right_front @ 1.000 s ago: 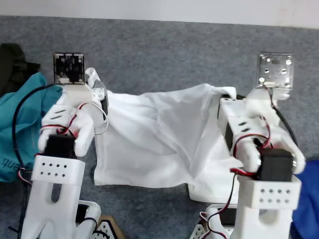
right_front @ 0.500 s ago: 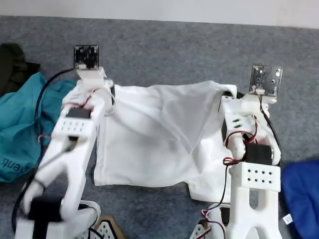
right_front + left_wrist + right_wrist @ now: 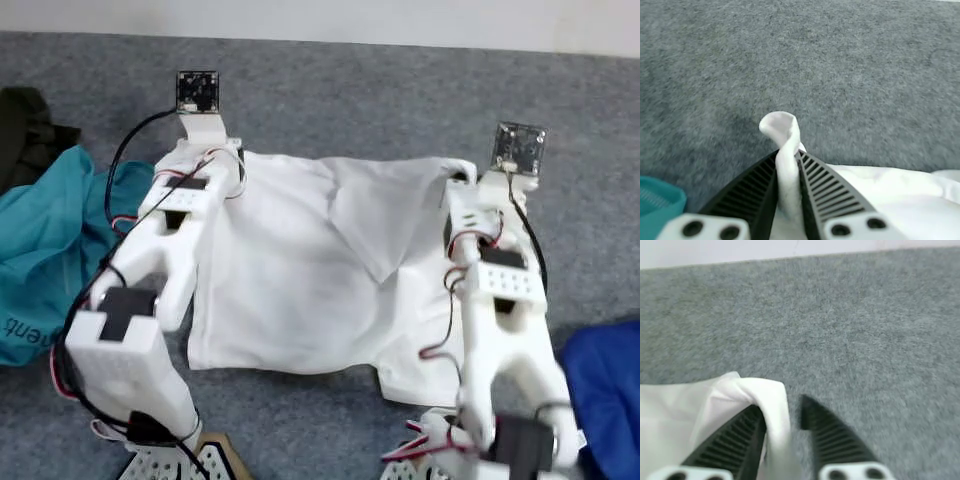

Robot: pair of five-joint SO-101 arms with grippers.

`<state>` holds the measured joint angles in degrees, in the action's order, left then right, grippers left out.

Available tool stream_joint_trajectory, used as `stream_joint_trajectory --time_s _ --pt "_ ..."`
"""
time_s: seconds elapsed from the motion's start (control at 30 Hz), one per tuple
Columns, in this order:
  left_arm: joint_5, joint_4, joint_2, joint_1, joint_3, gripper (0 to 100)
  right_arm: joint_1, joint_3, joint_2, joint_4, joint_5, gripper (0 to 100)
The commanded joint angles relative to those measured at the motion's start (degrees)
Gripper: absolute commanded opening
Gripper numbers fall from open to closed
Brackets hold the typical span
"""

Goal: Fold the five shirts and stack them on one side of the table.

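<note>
From above, we see the white shirt (image 3: 300,290) spread flat between both arms. Bare table (image 3: 350,90) lies beyond its far edge, and a teal shirt (image 3: 40,250) sits at the left.

In the left wrist view, our left gripper (image 3: 788,152) pinches a shirt fold.

In the right wrist view, the right gripper (image 3: 781,407) is narrowly parted, with the shirt's edge draped over one finger.

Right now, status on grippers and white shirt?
Left gripper shut on white shirt corner. Right gripper open, shirt edge draped on one finger. Teal cloth beside, not blocking.
</note>
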<state>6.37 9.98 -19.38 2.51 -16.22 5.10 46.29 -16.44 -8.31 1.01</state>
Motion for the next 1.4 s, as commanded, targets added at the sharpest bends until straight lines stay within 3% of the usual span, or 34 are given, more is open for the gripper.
stream_joint_trajectory --time_s 0.0,0.2,0.43,0.6,0.77,1.07,1.37 --pt "-0.53 -1.32 -2.33 1.01 7.25 1 -0.22 -9.89 6.2 1.89 0.26 20.4" --pt "-0.53 -0.26 -4.79 1.98 12.79 3 -0.04 -16.84 9.45 -4.0 0.18 20.7" --pt "-0.44 8.09 -5.41 2.77 13.58 29 0.04 -20.62 8.4 -10.95 0.18 20.7" --pt "-0.53 8.18 -4.7 2.86 12.26 38 -0.31 -20.79 8.13 -11.38 3.34 21.6" --pt "-0.44 9.93 -0.57 3.3 11.65 39 -0.31 -20.88 7.6 -11.65 4.31 31.0" --pt "0.0 28.92 13.58 0.75 11.03 39 -0.31 -29.05 6.99 -20.26 4.22 33.6" --pt "4.22 39.03 19.91 -1.98 9.8 39 -4.97 -43.65 7.34 -52.0 4.4 33.7"
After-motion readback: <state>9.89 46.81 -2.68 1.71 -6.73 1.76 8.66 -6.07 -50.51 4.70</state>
